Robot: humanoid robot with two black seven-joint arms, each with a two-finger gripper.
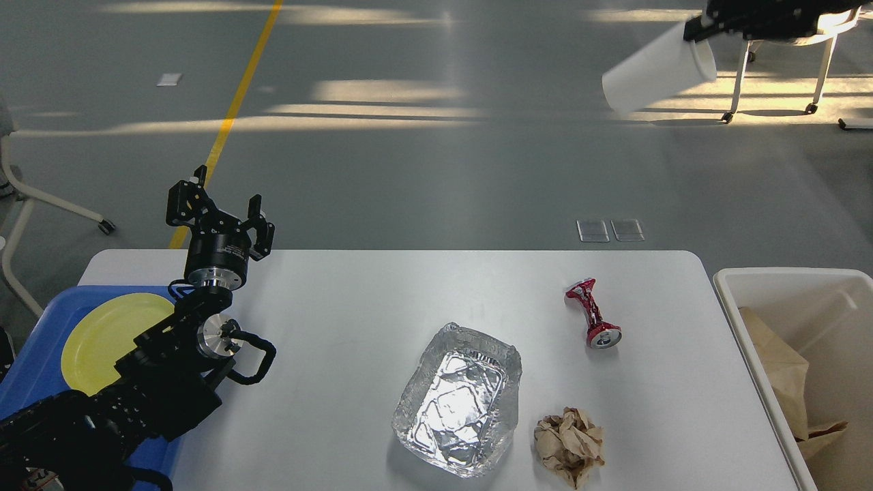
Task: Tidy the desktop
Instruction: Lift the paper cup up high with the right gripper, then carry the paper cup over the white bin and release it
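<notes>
The white desktop point(354, 307) fills the lower part of the head view. On it lie a crushed red can point(592, 314), a crumpled foil tray point(458, 399) and a ball of brown paper point(569, 447). My left gripper point(218, 208) is open and empty, pointing level above the desktop's far left corner. My right gripper point(696, 31) is at the top right edge of the view, high above the floor beyond the desktop. It is shut on the rim of a white paper cup point(655, 71), which hangs tilted.
A blue tray point(34, 382) with a yellow plate point(109, 331) sits at the desktop's left end, partly under my left arm. A white bin point(784, 276) holding brown paper stands at the right end. Chairs stand on the floor at far right and left.
</notes>
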